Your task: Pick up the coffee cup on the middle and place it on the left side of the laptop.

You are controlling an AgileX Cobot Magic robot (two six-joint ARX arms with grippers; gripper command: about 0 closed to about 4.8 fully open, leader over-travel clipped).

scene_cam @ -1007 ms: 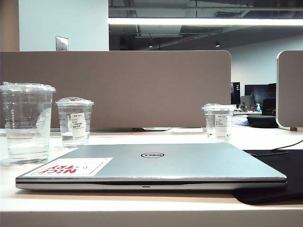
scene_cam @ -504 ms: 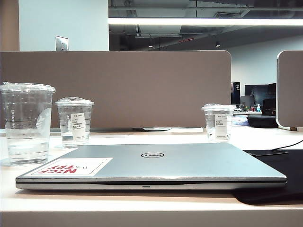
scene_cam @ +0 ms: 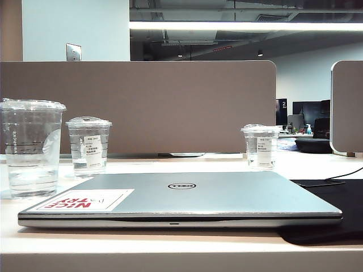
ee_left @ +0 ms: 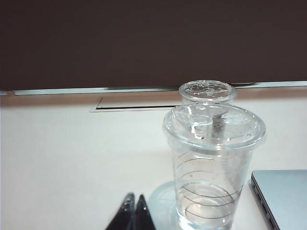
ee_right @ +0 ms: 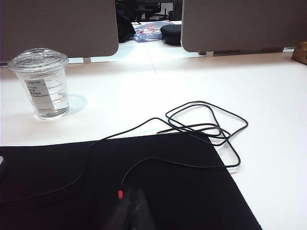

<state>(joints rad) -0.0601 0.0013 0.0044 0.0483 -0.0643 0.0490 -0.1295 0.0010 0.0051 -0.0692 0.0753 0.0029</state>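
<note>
1. Coffee cup (scene_cam: 31, 148) stands upright on the worktop (scene_cam: 170, 249), just beside the laptop (scene_cam: 187, 198), at its left edge.
2. Left tool (ee_left: 134, 213): tips pressed together, near the cup, apart.
3. Right tool (ee_right: 132, 211): tips appear pressed together, over the black mat (ee_right: 168, 191).

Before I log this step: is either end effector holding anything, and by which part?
Nothing is held. The left end effector is shut beside the coffee cup; the right end effector is shut above the black mat.

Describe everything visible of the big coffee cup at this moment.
The coffee cup is clear plastic, tall and tapered, with a flat rimmed lid, thin black lines around it and clear liquid in its lower part. It stands upright on the white table left of the closed laptop. Nothing grips it; the shut left gripper sits nearby.
</note>
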